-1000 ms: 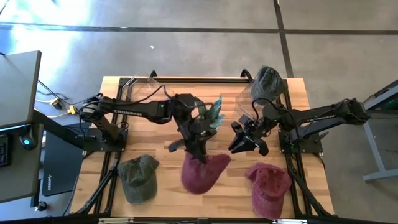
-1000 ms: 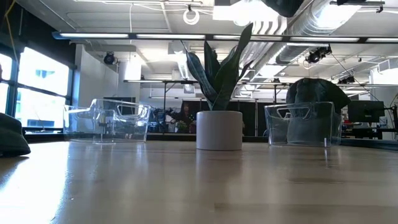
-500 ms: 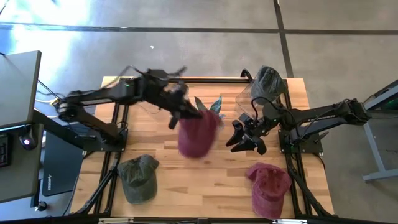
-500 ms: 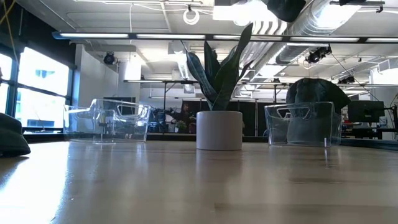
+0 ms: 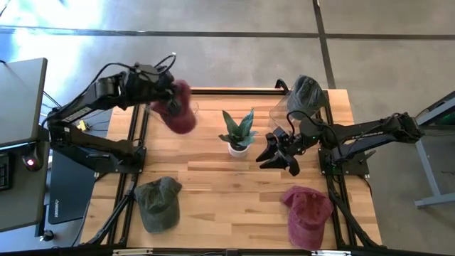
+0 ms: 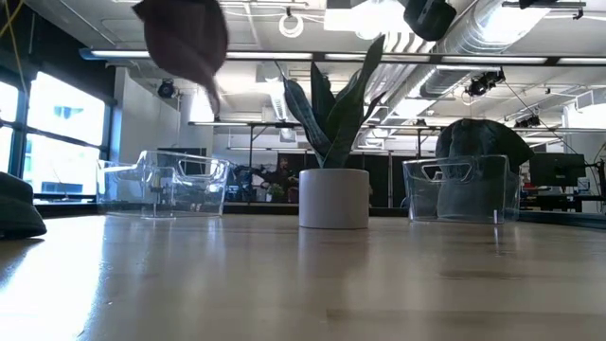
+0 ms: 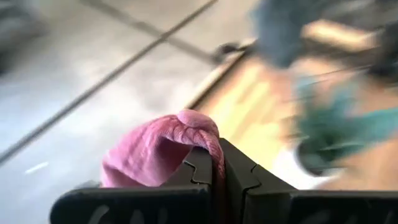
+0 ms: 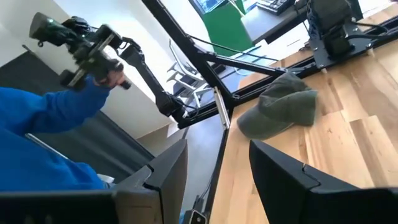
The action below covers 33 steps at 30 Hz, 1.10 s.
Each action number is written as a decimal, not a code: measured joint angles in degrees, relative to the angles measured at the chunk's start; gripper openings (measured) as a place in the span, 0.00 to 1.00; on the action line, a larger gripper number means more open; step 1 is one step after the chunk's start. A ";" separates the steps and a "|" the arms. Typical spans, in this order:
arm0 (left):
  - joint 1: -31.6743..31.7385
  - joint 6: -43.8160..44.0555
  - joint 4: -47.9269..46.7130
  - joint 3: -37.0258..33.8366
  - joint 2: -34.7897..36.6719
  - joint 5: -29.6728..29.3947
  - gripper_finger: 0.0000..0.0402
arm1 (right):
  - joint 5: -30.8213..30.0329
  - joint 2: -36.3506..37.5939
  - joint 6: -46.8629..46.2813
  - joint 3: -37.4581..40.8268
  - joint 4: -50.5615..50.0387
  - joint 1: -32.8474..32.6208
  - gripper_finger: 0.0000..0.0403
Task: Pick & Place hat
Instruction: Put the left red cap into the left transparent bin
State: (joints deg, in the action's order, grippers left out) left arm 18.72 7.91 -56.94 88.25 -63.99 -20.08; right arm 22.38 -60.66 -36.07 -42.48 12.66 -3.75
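Left gripper (image 7: pixel 214 163): fingers pinched on maroon hat (image 5: pixel 179 107), carried above far-left clear bin (image 6: pixel 166 182) for dropping.
Right gripper (image 5: pixel 279 151): fingers spread, held empty beside plant (image 5: pixel 237 131).

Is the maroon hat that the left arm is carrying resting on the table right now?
No, the maroon hat hangs in the air, pinched in the left gripper above the table's far left corner.

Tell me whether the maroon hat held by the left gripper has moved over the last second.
Yes. The maroon hat, clamped in the left gripper, went from in front of the potted plant to the table's far-left corner.
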 joint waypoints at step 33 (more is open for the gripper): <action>26.62 -42.52 17.90 -33.96 0.11 -7.45 0.00 | -12.97 0.00 -6.99 0.00 0.05 4.96 0.41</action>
State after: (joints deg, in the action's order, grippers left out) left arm 45.33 -34.60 -39.04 54.29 -63.88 -27.54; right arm 9.41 -60.66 -43.07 -42.48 12.71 1.21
